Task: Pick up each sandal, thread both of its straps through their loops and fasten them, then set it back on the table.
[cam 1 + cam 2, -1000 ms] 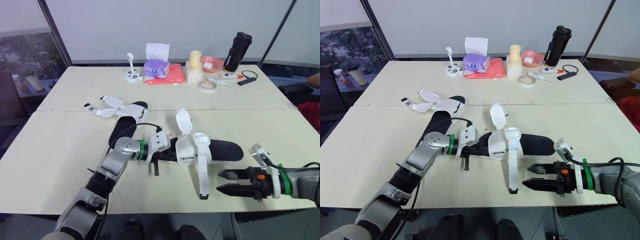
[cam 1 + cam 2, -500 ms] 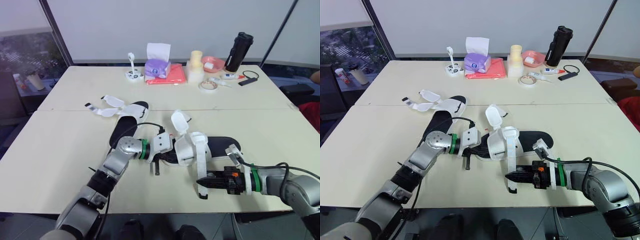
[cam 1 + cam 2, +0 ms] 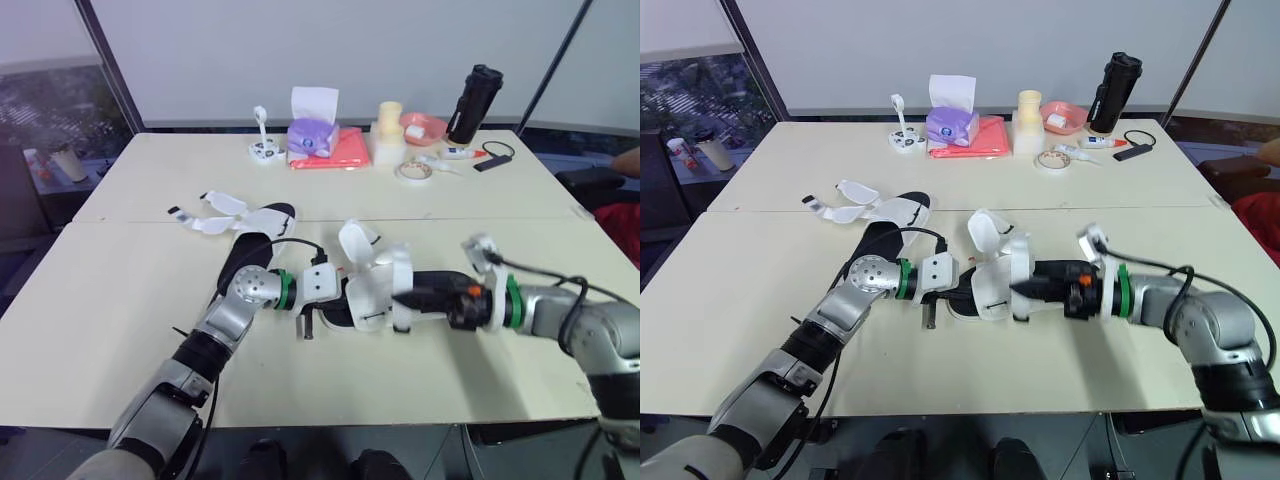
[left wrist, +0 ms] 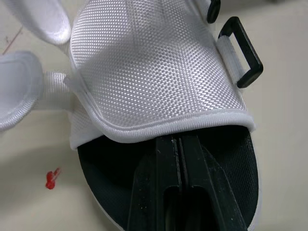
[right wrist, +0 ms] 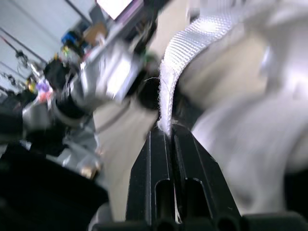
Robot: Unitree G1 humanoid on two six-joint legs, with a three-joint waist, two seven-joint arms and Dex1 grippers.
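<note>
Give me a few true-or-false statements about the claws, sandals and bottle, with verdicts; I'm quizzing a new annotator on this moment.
1. The right claw is shut on a white strap of the near sandal. True.
2. The second sandal has both straps fastened. False: its straps lie open, spread on the table.
3. The black bottle lies on its side. False: it stands upright at the table's far right.
4. The left claw reaches under the near sandal's white upper. True.
</note>
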